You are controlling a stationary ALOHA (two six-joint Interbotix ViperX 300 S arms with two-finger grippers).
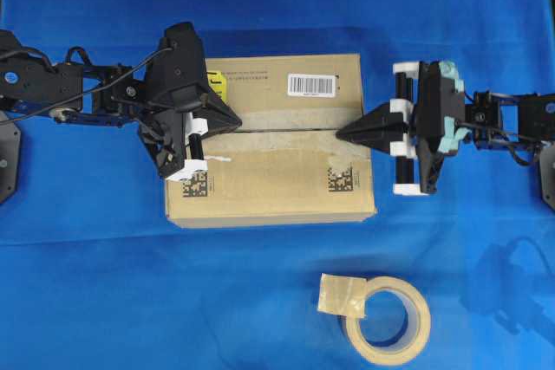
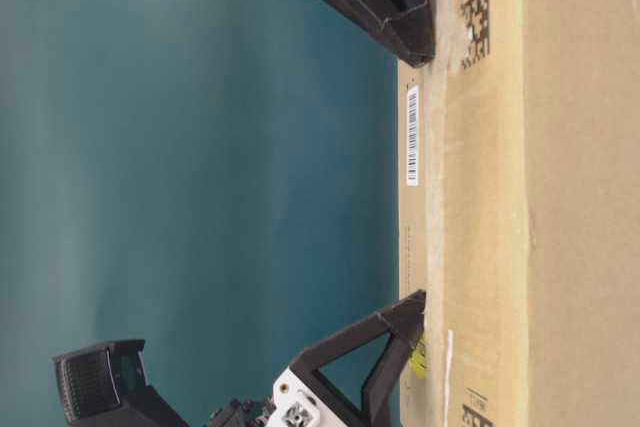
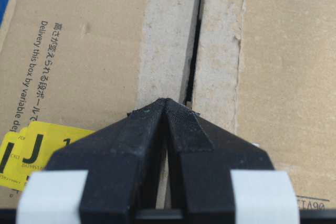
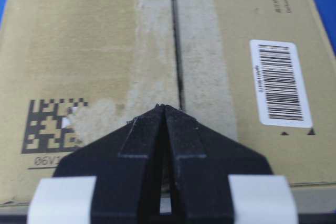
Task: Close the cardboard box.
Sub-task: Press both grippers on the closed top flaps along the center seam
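The cardboard box (image 1: 277,171) sits mid-table with its top flaps lying flat and meeting along a narrow central seam (image 1: 286,130) edged with old tape. My left gripper (image 1: 238,120) is shut and empty, its tip on the box top at the seam's left end beside the yellow sticker (image 3: 42,145). My right gripper (image 1: 341,133) is also shut and empty, its tip on the seam's right end near the white barcode label (image 4: 280,82). The wrist views show each closed tip, left (image 3: 167,100) and right (image 4: 164,107), against the cardboard by the seam.
A beige tape roll (image 1: 388,318) with a loose end lies on the blue cloth (image 1: 87,283) in front of the box, to the right. The arms stretch in from the left and right table edges.
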